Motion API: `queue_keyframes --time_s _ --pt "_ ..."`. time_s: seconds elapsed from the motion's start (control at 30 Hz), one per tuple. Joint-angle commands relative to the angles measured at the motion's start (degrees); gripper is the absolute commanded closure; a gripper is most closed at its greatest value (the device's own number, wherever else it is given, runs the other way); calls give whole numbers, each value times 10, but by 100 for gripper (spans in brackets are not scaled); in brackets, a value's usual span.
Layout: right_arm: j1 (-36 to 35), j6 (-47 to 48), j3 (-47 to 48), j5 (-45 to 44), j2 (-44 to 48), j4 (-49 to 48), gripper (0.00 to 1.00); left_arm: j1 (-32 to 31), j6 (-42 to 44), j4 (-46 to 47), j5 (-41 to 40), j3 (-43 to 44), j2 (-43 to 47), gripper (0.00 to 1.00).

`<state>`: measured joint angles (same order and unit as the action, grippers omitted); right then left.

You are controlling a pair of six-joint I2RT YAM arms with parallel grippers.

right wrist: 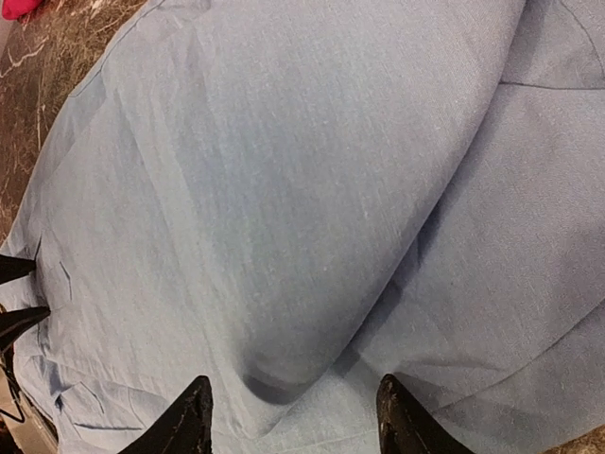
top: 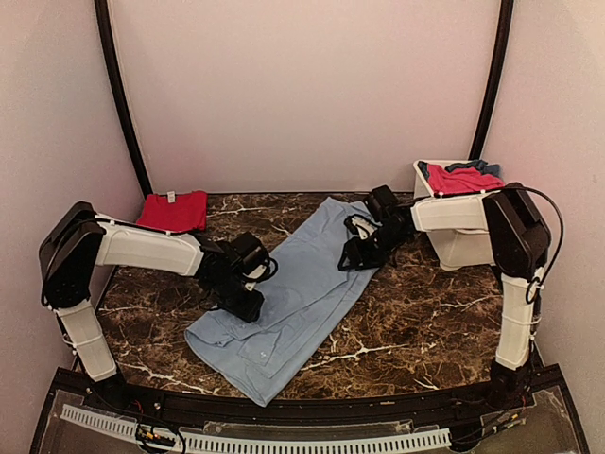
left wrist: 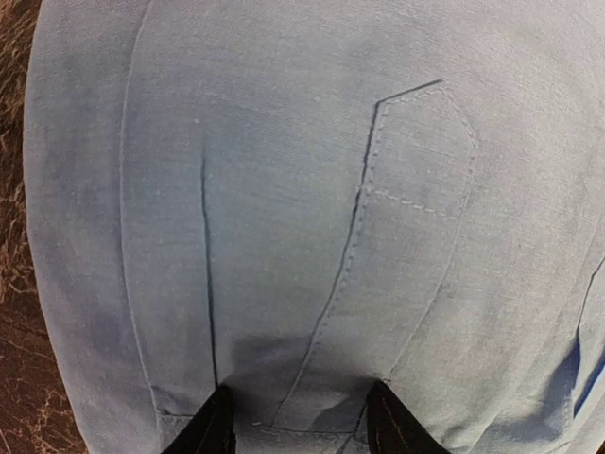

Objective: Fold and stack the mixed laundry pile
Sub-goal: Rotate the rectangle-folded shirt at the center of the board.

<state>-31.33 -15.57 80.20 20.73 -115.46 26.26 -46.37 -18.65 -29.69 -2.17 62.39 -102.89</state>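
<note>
A large light-blue shirt [top: 302, 293] lies spread diagonally across the marble table [top: 425, 312]. My left gripper [top: 241, 284] rests on its left edge. In the left wrist view the left gripper [left wrist: 300, 392] is open, fingers apart on the fabric at the lower end of a sleeve placket. My right gripper [top: 364, 241] sits on the shirt's upper right edge. In its own view the right gripper [right wrist: 293, 383] is open, with a soft fold of the shirt [right wrist: 312, 208] lying between the fingers. A folded red piece [top: 173, 210] lies at the back left.
A white tub [top: 463, 241] stands at the back right, behind my right arm, holding red [top: 463, 180] and darker blue [top: 477, 166] garments. Walls close in the table at the back and both sides. A red corner [right wrist: 19, 8] shows in the right wrist view.
</note>
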Motion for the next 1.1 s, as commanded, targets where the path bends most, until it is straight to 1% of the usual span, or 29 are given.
queue_keyframes --time_s 0.0,0.13,0.23,0.3,0.43,0.53,0.7,0.93,1.07 --pt "-7 -3 19 -5 -31 -28 44 -35 -17 5 44 -32 2 54" --pt "-11 8 65 -4 -81 -15 45 -82 -48 19 80 -33 -5 55" --pt "-14 11 98 2 -111 -16 45 -127 -73 31 107 -16 -16 54" --pt "-15 15 127 10 -135 -12 45 -145 -85 36 118 -3 -28 54" --pt "-23 29 194 25 -183 2 46 -156 -104 63 140 1 -39 54" --pt "-26 33 240 29 -214 18 46 -152 -109 62 114 -2 -37 54" --pt "-16 35 286 0 -230 37 45 -102 -112 86 118 -16 -36 54" --pt "15 23 279 -11 -222 37 44 -36 -87 77 103 -19 -34 54" --pt "19 27 300 -14 -231 39 43 -34 -75 79 118 -13 -29 54"
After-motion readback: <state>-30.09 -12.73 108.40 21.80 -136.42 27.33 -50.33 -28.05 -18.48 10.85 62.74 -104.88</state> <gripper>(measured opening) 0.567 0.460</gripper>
